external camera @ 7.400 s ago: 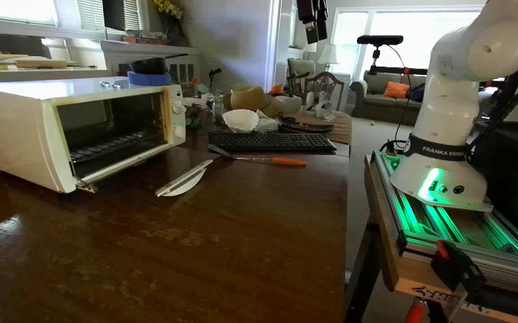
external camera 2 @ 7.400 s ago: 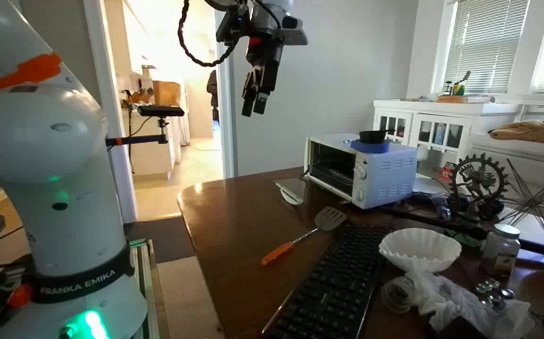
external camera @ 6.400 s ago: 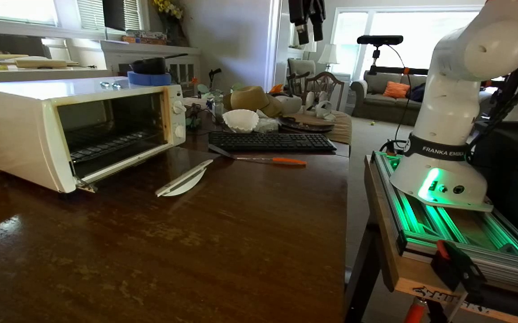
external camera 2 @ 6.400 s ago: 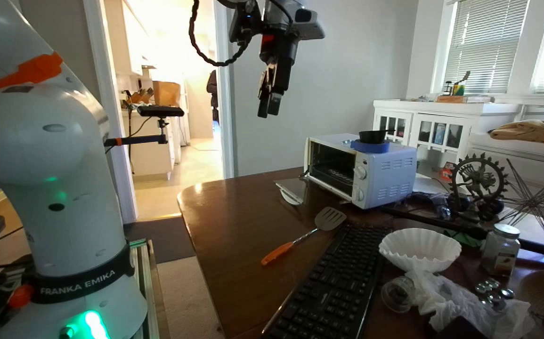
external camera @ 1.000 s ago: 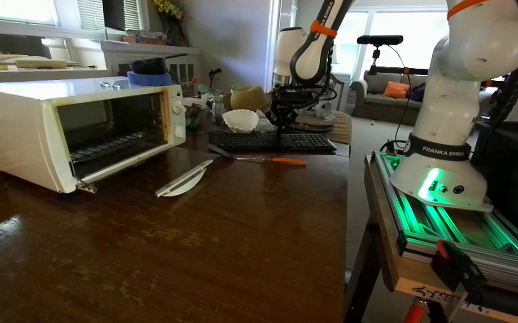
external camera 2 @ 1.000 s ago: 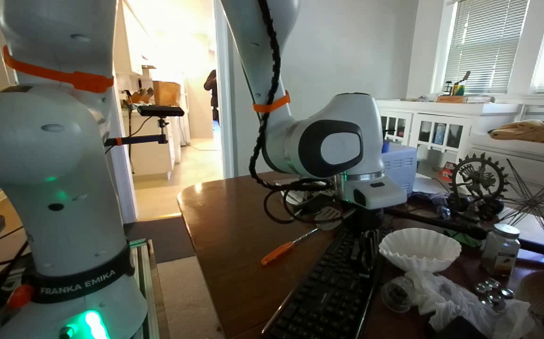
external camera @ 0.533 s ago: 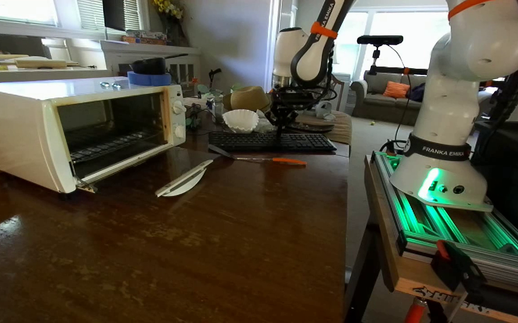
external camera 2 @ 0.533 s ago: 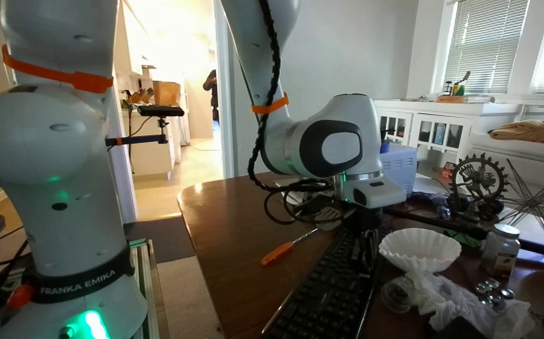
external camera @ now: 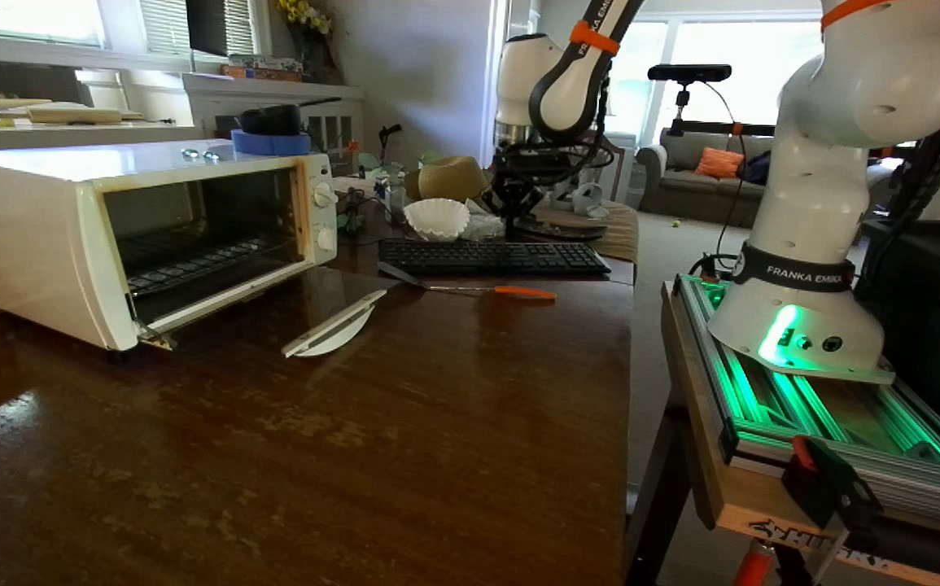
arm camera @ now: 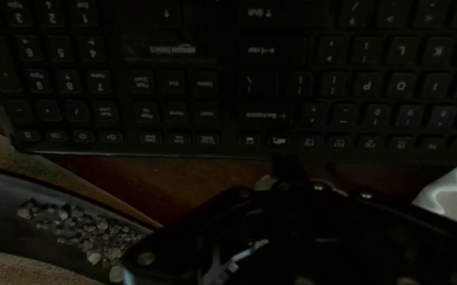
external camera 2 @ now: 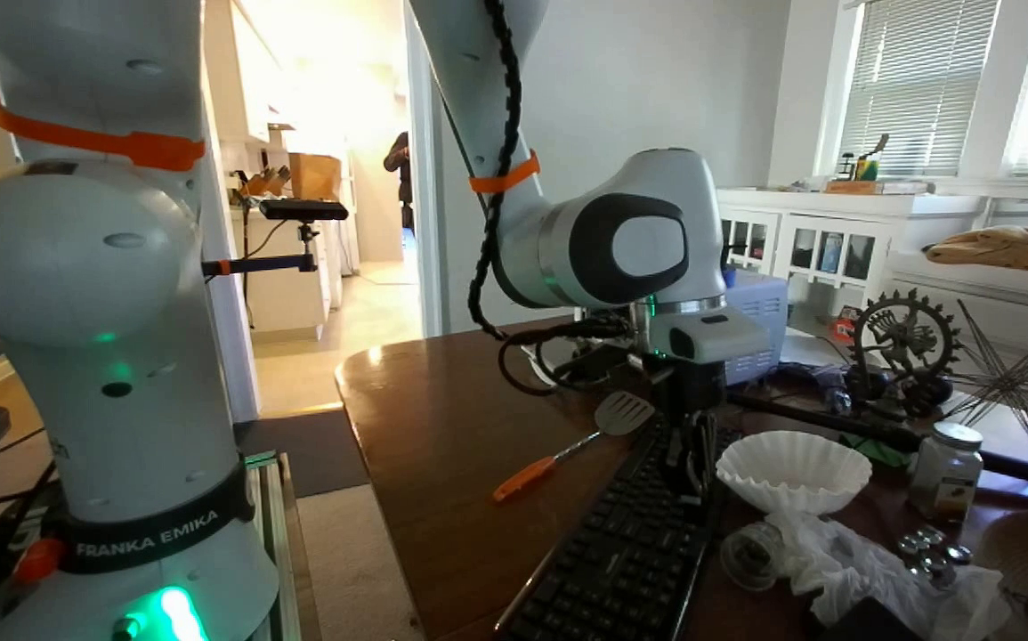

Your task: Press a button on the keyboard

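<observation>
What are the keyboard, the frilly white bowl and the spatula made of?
The keyboard is probably black plastic, with a shiny edge catching light. The frilly white bowl looks dull and pleated, maybe paper or ceramic. The spatula gleams along its middle, likely metal; its smooth orange handle is perhaps plastic.

Your arm (external camera 2: pixel 86 267), white and rounded in an exterior view, its black band (external camera 2: pixel 157 532) lettered FRANKA EMIKA at lower left, orange straps (external camera 2: pixel 166 151), braided black cable (external camera 2: pixel 512 98) at upper centre, your black gripper (arm camera: pixel 285 159) showing silvery screws (arm camera: pixel 146 259) in the wrist view.
</observation>
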### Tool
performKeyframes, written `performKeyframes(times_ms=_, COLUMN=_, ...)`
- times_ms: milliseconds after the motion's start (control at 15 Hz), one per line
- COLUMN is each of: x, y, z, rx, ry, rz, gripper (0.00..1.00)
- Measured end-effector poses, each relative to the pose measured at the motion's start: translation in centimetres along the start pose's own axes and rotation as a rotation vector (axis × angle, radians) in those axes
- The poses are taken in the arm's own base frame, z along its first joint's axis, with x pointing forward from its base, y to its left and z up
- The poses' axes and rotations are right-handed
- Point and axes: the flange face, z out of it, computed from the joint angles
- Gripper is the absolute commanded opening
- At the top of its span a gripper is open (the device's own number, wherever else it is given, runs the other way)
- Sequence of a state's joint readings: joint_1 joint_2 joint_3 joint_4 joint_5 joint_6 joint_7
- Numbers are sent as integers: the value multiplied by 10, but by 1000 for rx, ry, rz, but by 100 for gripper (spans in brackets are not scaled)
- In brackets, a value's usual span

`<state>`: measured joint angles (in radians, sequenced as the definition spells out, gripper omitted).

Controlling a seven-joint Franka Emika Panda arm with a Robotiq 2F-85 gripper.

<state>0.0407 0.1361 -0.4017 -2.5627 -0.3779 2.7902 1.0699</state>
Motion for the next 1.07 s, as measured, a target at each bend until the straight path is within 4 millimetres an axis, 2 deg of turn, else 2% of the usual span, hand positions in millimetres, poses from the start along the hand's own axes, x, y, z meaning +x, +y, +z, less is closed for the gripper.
performKeyframes(times_ms=67, x=2, y=2, z=-11, rx=-7, ry=-7, rz=6, gripper=0)
performKeyframes(times_ms=133, x=3, y=4, z=-23, rx=-22, ry=-19, rz=9, gripper=26)
performKeyframes(times_ms=200, x=3, y=8, z=-35, rx=-44, ry=-37, rz=8, gripper=27)
performKeyframes(times_ms=267, x=3, y=11, z=-48, rx=-61, ry=-49, rz=0, gripper=32)
performKeyframes(times_ms=533, x=-3, y=22, z=-99, rx=-70, ry=-62, rz=-67, gripper=63)
performKeyframes(times_ms=800, x=-18, y=34, z=-136, rx=-28, ry=-105, rz=-244, gripper=93)
performKeyframes(times_ms=867, x=-21, y=37, z=-143, rx=-16, ry=-122, rz=-298, gripper=99)
performKeyframes(times_ms=1067, x=-27, y=45, z=-158, rx=19, ry=-147, rz=-466, gripper=100)
